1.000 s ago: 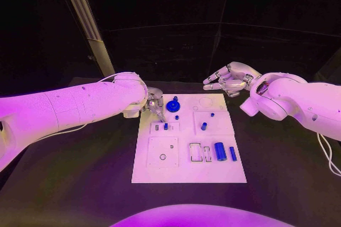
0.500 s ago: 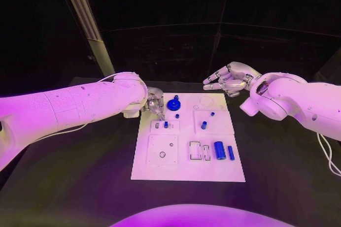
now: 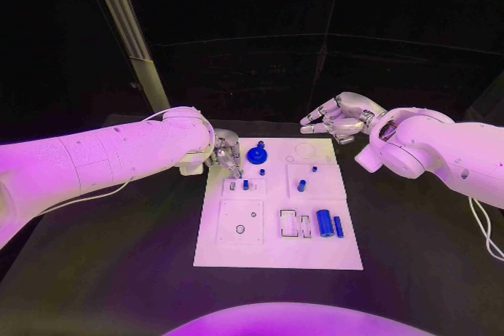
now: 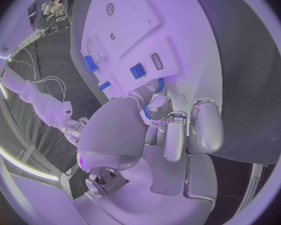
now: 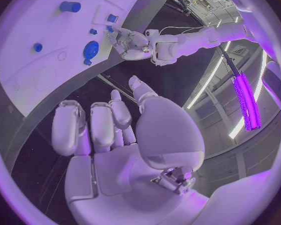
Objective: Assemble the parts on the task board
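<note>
— White task board (image 3: 278,252) lies mid-table on the black table (image 3: 105,278). Where are the hands?

— The left hand (image 3: 226,152) is over the board's far left corner, fingers curled down just beside the round blue disc (image 3: 256,156) that stands on the board's far edge. The right hand (image 3: 336,117) hovers off the board, beyond its far right corner.

— Is either hand holding anything?

— The right hand holds nothing; its fingers are apart and loosely extended, as the right wrist view (image 5: 115,130) confirms. For the left hand I cannot tell: in the left wrist view (image 4: 178,130) its fingertips bunch close over something blue at the board's edge, but contact is hidden.

— And the parts?

— All are on the board. A small blue peg (image 3: 301,185) stands near the board's middle, and a larger blue cylinder (image 3: 325,223) lies toward the board's near right side.

— What differs from a second ago?

— Very little. The left hand has edged a shade farther along the board's far left corner. The right hand stays where it was, and the parts lie as before, except the thin blue rod, now a little closer to the larger blue cylinder.
</note>
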`<action>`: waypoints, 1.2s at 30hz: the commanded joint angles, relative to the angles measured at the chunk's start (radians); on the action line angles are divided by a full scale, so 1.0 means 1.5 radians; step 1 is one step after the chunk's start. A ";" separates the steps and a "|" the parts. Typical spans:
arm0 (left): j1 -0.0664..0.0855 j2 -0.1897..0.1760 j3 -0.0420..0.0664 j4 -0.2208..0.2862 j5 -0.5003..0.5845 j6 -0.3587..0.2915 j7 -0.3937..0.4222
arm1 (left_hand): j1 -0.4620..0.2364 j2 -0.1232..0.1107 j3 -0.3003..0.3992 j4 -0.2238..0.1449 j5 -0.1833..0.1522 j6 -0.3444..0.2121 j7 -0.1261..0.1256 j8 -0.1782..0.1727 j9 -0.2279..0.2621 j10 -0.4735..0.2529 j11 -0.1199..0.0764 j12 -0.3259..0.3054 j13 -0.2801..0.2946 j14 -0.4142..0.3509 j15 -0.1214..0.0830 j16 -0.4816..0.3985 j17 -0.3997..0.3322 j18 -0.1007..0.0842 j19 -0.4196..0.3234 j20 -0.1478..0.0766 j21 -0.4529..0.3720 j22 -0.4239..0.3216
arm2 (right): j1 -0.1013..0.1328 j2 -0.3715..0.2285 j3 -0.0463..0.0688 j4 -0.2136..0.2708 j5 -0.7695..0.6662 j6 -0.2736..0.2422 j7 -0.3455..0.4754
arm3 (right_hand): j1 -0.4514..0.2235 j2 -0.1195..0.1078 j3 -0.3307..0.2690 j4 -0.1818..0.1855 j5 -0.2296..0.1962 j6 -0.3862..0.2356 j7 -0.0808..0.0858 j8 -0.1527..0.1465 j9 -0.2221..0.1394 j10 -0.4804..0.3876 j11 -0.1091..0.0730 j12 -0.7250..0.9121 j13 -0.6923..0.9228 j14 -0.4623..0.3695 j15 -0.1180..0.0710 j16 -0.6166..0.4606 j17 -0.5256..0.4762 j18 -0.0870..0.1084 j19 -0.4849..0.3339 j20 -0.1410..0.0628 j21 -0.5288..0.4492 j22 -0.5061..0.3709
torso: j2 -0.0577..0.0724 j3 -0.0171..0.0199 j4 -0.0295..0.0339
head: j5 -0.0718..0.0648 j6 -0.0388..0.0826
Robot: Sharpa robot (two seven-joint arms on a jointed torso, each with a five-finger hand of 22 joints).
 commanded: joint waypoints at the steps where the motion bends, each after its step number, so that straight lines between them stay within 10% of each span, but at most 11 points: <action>1: 0.000 -0.004 0.000 0.004 0.027 -0.011 0.017 | 0.008 0.018 0.004 -0.007 0.002 0.012 -0.001 0.013 0.014 0.003 -0.002 -0.005 -0.002 0.062 0.001 0.002 0.135 -0.009 -0.001 0.003 -0.001 0.080 | 0.001 0.000 0.000 0.000 0.002 0.007 0.003 | -0.004 -0.002 -0.001 -0.006 0.005 0.003 0.001 -0.003 0.000 0.002 0.001 0.000 -0.001 0.013 -0.004 -0.003 0.001 0.010 -0.001 -0.003 -0.003 -0.002 | 0.000 0.0000 -0.0002 | 0.000 0.001; 23: 0.003 -0.069 0.001 0.047 0.079 -0.095 0.057 | -0.064 0.032 0.057 -0.033 0.005 0.037 -0.016 0.048 0.055 0.010 -0.014 -0.009 -0.010 0.062 -0.011 0.004 0.137 -0.009 0.002 -0.007 0.002 0.085 | 0.001 -0.001 0.000 -0.002 0.002 0.007 0.003 | -0.005 -0.002 -0.001 -0.006 0.005 0.003 0.001 -0.003 0.000 0.002 0.001 0.000 -0.001 0.013 -0.004 -0.004 0.001 0.010 -0.001 -0.003 -0.003 -0.002 | 0.000 0.0001 0.0002 | 0.002 0.001; 36: 0.004 -0.112 0.000 0.111 0.108 -0.130 -0.008 | -0.181 0.028 0.151 -0.066 0.080 0.048 -0.028 0.078 0.110 0.017 -0.024 0.001 -0.009 0.065 -0.018 0.012 0.147 -0.011 0.009 -0.015 0.009 0.093 | 0.001 -0.002 0.000 -0.002 0.002 0.009 0.001 | -0.005 -0.002 -0.001 -0.006 0.005 0.003 0.001 -0.003 0.000 0.002 0.001 0.000 -0.001 0.013 -0.004 -0.004 0.001 0.010 -0.001 -0.003 -0.003 -0.002 | -0.001 0.0011 0.0008 | 0.008 -0.002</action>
